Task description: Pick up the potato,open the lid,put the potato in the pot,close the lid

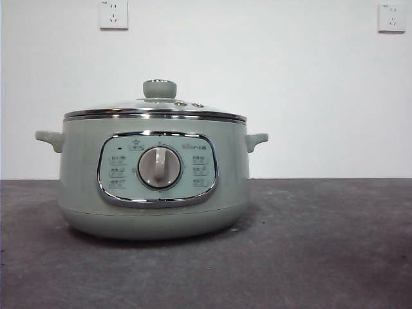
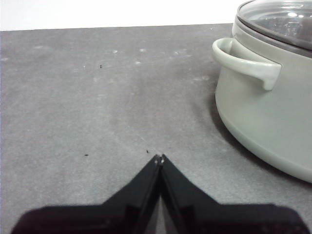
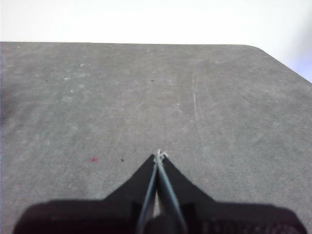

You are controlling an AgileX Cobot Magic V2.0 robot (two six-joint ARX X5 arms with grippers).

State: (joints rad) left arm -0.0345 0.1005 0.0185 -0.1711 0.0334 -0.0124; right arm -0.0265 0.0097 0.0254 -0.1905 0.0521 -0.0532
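The sage-green pot [image 1: 154, 187] stands on the dark table, its control panel and dial facing the front view. The glass lid [image 1: 154, 108] with its green knob sits shut on the pot. The potato is out of view. My left gripper [image 2: 160, 158] is shut with nothing in it, hovering over bare table beside the pot [image 2: 265, 107], whose side handle [image 2: 243, 61] and lid [image 2: 280, 19] show at the frame's edge. My right gripper [image 3: 159, 155] is shut and empty over bare table, with no task object near it. Neither arm shows in the front view.
The grey table [image 1: 322, 257] stretches in front of and beside the pot. A white wall with two sockets [image 1: 113, 14] [image 1: 391, 17] stands behind. The table's rounded far corner [image 3: 263, 48] appears in the right wrist view.
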